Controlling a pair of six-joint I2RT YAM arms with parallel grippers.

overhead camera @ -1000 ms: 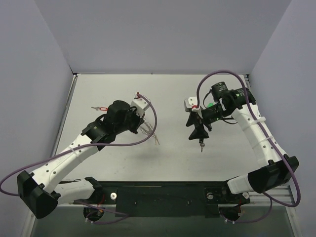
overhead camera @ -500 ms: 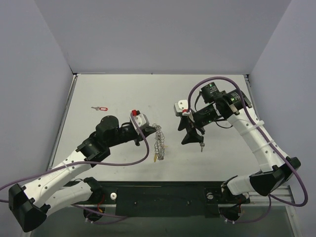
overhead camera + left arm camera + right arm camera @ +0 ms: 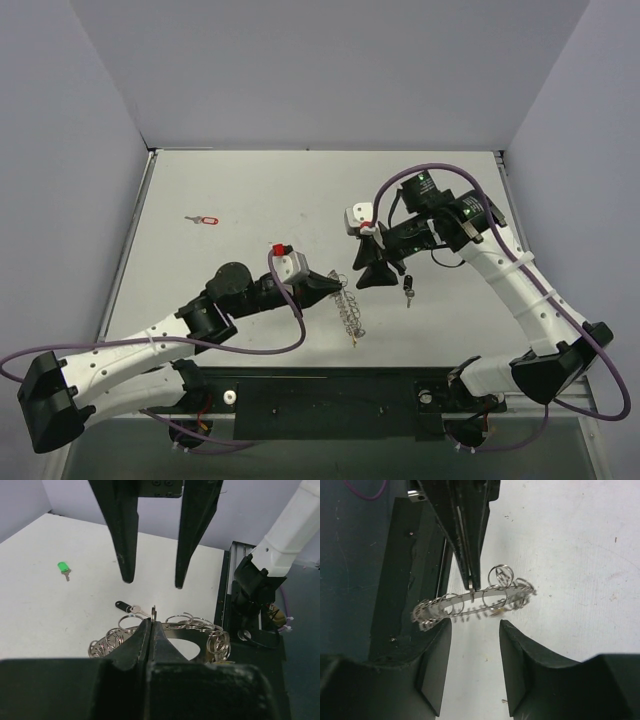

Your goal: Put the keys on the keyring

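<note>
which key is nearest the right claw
The dark-headed key, just beside the right claw; the red-headed key lies far off to the left.

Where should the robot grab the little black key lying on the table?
Probably by its black plastic head, coming straight down from above. The key lies flat on the table, and its thin metal blade gives little to pinch. The head looks like the thicker, wider part.

The keyring is bright polished silvery metal, its small loops glinting. The left tool and right tool look like matt black plastic. The desk is matt white with fine specks, and one key has a glossy dark plastic head.
</note>
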